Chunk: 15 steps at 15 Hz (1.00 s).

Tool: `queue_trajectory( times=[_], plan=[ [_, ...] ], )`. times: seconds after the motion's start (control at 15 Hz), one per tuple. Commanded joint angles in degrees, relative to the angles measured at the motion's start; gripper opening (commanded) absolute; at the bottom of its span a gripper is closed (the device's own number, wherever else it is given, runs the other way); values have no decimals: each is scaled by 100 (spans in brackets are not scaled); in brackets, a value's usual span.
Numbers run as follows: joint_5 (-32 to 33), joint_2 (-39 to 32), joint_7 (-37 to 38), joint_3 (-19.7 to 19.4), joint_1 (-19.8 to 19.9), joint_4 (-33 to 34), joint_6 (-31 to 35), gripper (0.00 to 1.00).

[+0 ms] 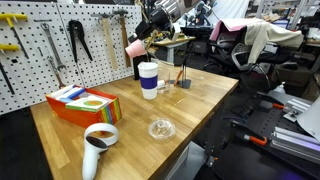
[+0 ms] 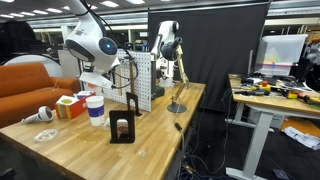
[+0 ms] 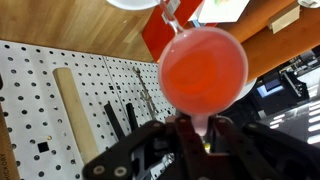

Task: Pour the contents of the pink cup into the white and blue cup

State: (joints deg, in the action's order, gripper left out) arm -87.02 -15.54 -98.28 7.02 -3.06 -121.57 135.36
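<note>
My gripper (image 1: 143, 38) is shut on the pink cup (image 1: 135, 47) and holds it in the air, tilted, just above and slightly behind the white and blue cup (image 1: 148, 80). That taller cup stands upright on the wooden table near the pegboard and also shows in an exterior view (image 2: 95, 108). In the wrist view the pink cup (image 3: 203, 68) fills the centre with its open mouth toward the camera, its handle pinched between my fingers (image 3: 200, 135). I cannot make out its contents. A white curved rim (image 3: 132, 3) shows at the top edge.
An orange box (image 1: 85, 103) lies beside the cup. A white round device (image 1: 98, 140) and a clear glass dish (image 1: 161, 129) sit nearer the front edge. A tool pegboard (image 1: 70, 45) stands behind. A black holder (image 2: 122, 128) and a small stand (image 2: 178, 104) are on the table.
</note>
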Motion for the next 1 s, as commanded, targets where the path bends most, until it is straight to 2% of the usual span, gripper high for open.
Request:
queue_trajectory(
  times=[0.0, 0.53, 0.93],
  plan=[
    [-180, 37, -208, -99, -52, -92, -212, 4],
    [-222, 26, -220, -108, -45, -112, -254, 4],
    [-412, 13, -220, -148, -10, -119, -553, 4]
  ],
)
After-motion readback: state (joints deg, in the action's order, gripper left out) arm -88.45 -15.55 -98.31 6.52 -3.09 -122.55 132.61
